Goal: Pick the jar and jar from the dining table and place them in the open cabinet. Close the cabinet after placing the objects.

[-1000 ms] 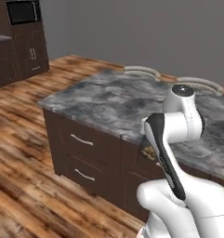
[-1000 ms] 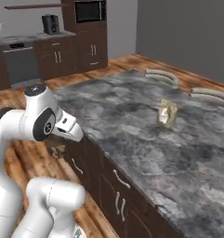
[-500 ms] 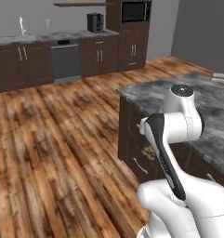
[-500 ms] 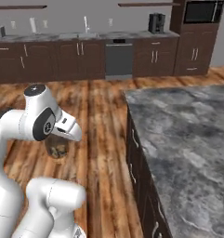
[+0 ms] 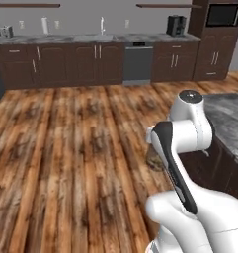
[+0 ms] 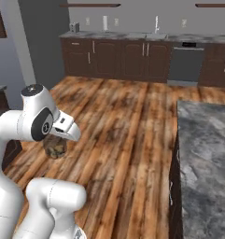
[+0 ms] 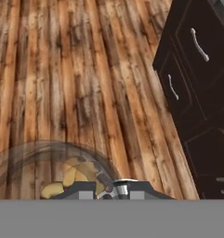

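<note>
We see the arm folded tight, elbow up, hand tucked low w/ the gripper pinching the short jar above the wood floor. Jar hangs beside the table, apart from it; yellowish bits visible in hand view.

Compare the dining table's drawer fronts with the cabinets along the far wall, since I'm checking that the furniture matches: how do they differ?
The dining table's drawer fronts are wide panels with curved silver handles set horizontally; the far wall cabinets have tall doors with straight vertical bar handles. The drawer fronts sit under a mottled grey-black stone top; the wall cabinets carry a lighter grey counter with a tap. The drawer fronts are close to the robot, the wall cabinets across the wooden floor. Both are dark brown wood with silver handles.
</note>
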